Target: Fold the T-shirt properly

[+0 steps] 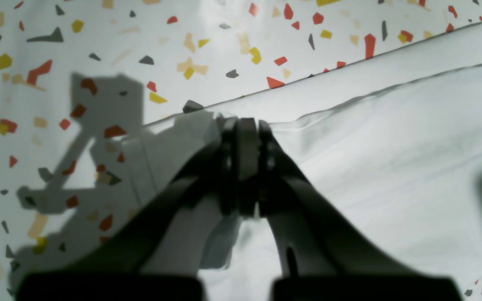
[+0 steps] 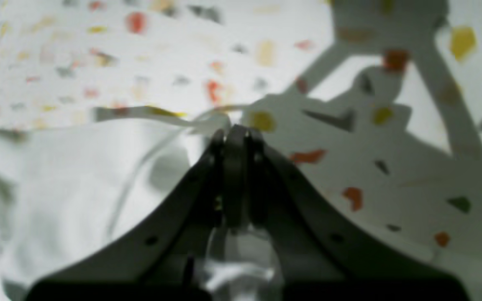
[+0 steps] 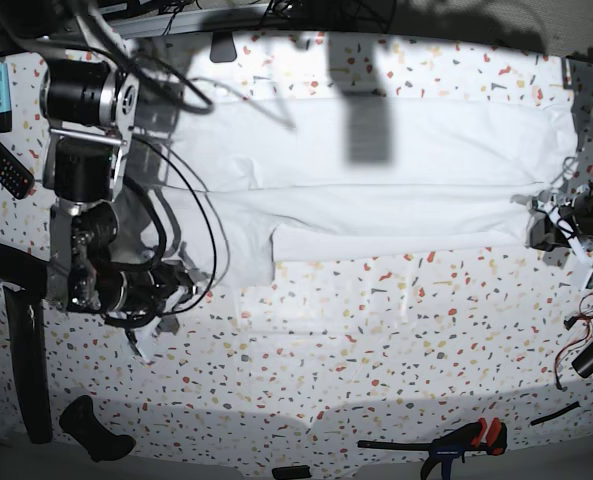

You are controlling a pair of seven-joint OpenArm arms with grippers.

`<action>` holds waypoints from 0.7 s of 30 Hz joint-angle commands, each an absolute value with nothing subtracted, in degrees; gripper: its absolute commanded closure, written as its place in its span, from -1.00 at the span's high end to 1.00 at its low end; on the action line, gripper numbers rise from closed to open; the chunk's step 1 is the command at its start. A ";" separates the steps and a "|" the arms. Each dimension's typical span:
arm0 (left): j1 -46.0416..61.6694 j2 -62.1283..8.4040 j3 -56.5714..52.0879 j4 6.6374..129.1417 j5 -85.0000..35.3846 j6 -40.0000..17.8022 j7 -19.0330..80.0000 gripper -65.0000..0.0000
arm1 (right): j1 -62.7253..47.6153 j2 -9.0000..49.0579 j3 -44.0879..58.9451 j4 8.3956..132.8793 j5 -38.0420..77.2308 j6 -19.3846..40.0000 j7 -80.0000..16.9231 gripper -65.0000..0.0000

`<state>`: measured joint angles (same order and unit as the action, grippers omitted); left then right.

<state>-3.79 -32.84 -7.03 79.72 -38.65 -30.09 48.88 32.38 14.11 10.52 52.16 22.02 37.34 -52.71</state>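
The white T-shirt (image 3: pixel 376 170) lies spread across the far half of the speckled table, with a long folded band along its near edge (image 3: pixel 396 240). My left gripper (image 1: pixel 247 125) is shut on the T-shirt's edge (image 1: pixel 391 146), where an upper layer of cloth starts. In the base view it sits at the shirt's right end (image 3: pixel 531 228). My right gripper (image 2: pixel 234 133) is shut on a thin cloth edge of the T-shirt (image 2: pixel 65 175), low over the table. In the base view it is at the shirt's lower left corner (image 3: pixel 186 285).
A black remote (image 3: pixel 1 160) and a blue marker (image 3: pixel 2 88) lie at the far left. A black bar (image 3: pixel 26 360) and a black handle (image 3: pixel 96 430) are at the near left. A clamp (image 3: pixel 456 440) lies at the near edge. Cables (image 3: pixel 591 330) hang at the right.
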 commanded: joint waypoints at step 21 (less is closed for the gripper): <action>-2.66 -34.17 -7.46 87.35 -39.05 -30.24 47.13 -1.00 | 14.04 15.27 10.66 95.15 28.95 40.00 -60.03 -1.00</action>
<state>-1.85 -32.88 -7.03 86.56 -38.52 -30.09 48.16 12.58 14.81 10.48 94.48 28.14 39.70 -61.06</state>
